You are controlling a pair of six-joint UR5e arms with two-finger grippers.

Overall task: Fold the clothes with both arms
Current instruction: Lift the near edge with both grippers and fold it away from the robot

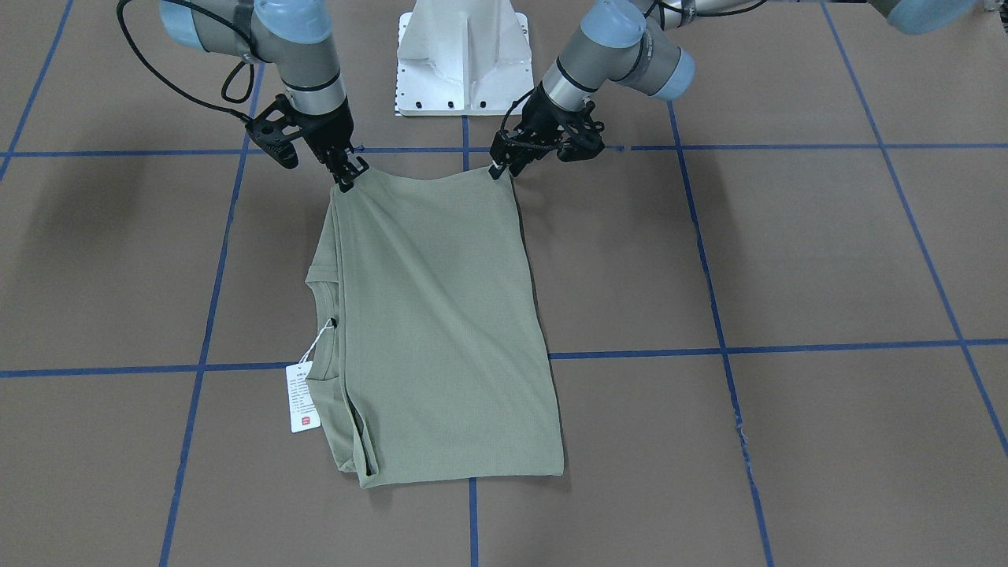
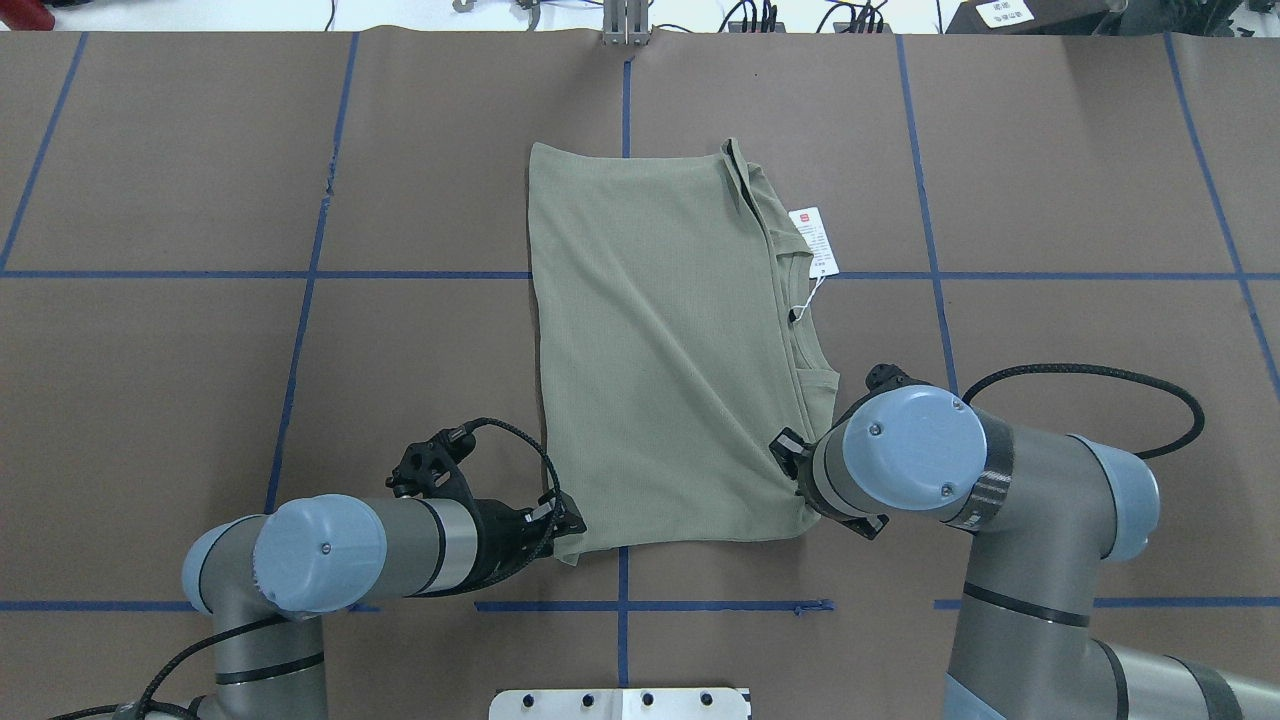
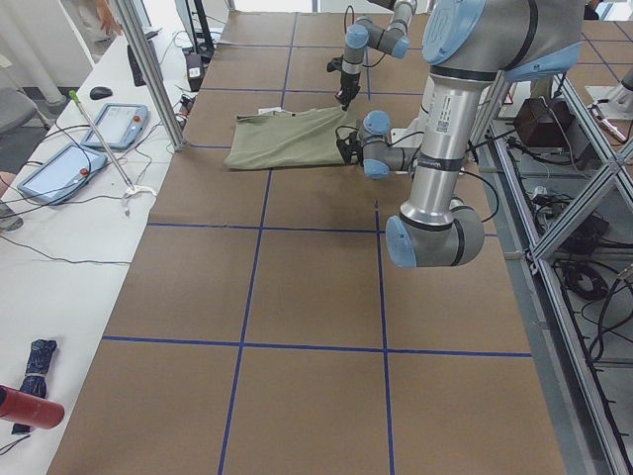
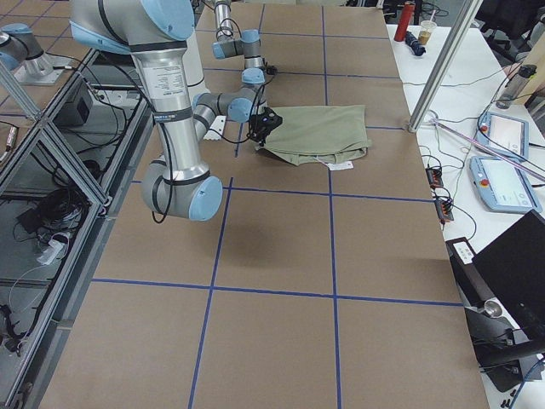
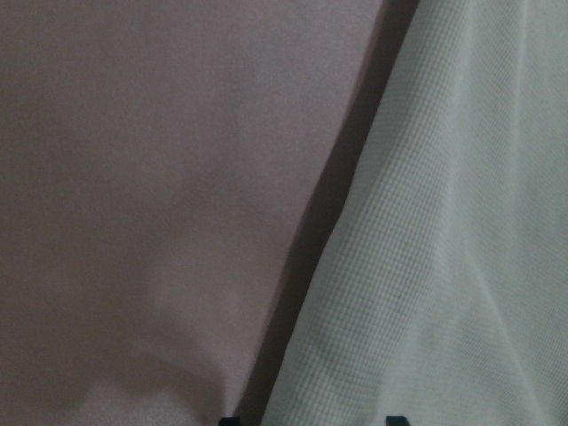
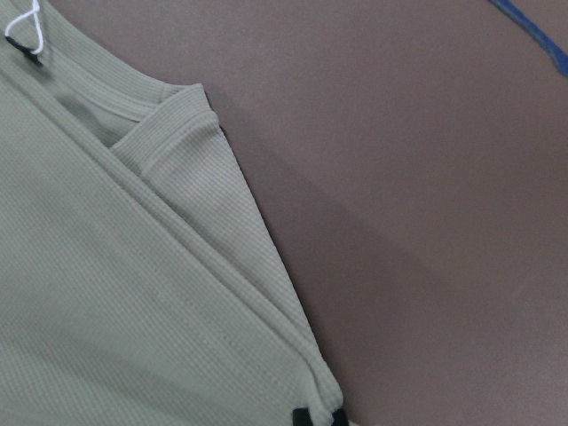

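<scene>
The olive-green shirt (image 1: 441, 315) lies folded into a long rectangle on the brown table (image 1: 787, 260), its white hang tag (image 1: 302, 398) sticking out at one side. My right gripper (image 1: 346, 179) is shut on the shirt's near corner; in the right wrist view its tips (image 6: 319, 417) pinch the folded hem (image 6: 89, 293). My left gripper (image 1: 498, 169) is at the other near corner. In the left wrist view its tips stand apart at the bottom edge with the shirt's edge (image 5: 444, 222) between them. In the overhead view the shirt (image 2: 660, 350) spans between the left gripper (image 2: 568, 525) and the right wrist (image 2: 915, 450), which hides its fingers.
The white base pedestal (image 1: 463, 59) stands just behind the shirt's near edge. Blue tape lines (image 1: 709, 315) grid the table. A side bench holds tablets (image 3: 59, 168) and cables, beyond the table's far edge.
</scene>
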